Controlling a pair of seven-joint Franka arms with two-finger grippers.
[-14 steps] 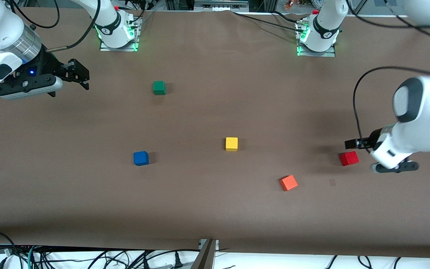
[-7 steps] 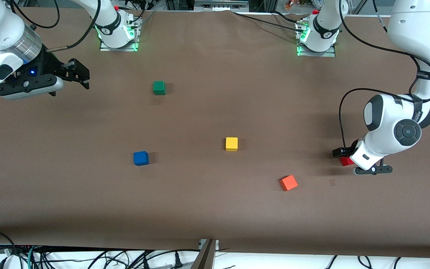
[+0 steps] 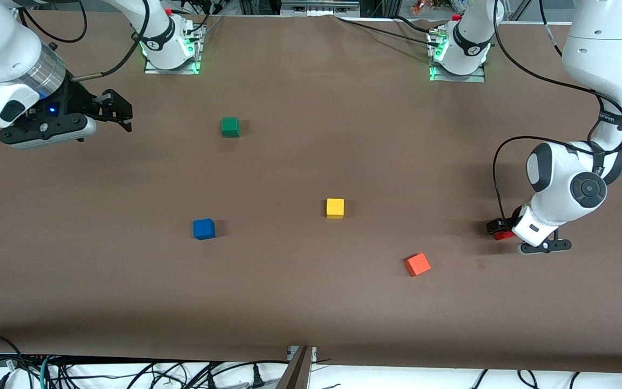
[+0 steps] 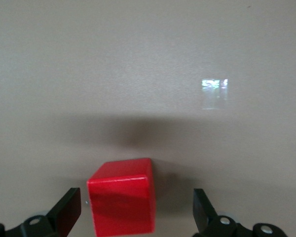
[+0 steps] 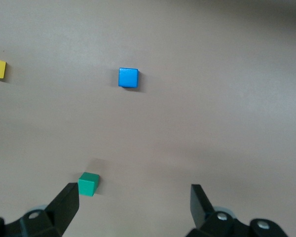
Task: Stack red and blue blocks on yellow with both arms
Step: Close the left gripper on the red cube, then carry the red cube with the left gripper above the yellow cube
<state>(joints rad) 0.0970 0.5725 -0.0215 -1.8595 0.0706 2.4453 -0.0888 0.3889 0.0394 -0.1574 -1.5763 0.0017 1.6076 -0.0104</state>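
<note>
Red block (image 3: pixel 503 235), the object of this step, lies on the table (image 3: pixel 311 302) at the left arm's end, well apart from the yellow block (image 3: pixel 335 208) it must reach. Left arm (image 3: pixel 565 194) is bent low over it, with the left gripper (image 4: pixel 136 217) down around the block. In the left wrist view the jaws stand wide open, one finger on each side, neither touching, and the block sits nearer one finger than the other. You would do well to centre the gripper on the block before closing, so that the first finger to touch does not push or twist it. Close on two flat faces, not on corners. Lift straight up before you carry it across. Right arm (image 3: pixel 3 59) waits near its own end of the table, and the right gripper (image 5: pixel 133 210) hangs open and empty above bare table, near the green block (image 3: pixel 230 127).

Blue block (image 3: pixel 203 228) rests toward the right arm's end, a little nearer the front camera than the yellow one. Orange block (image 3: pixel 417 265) lies between red and yellow, nearer the camera than both. Judge your carrying path to pass above it, not through it.
</note>
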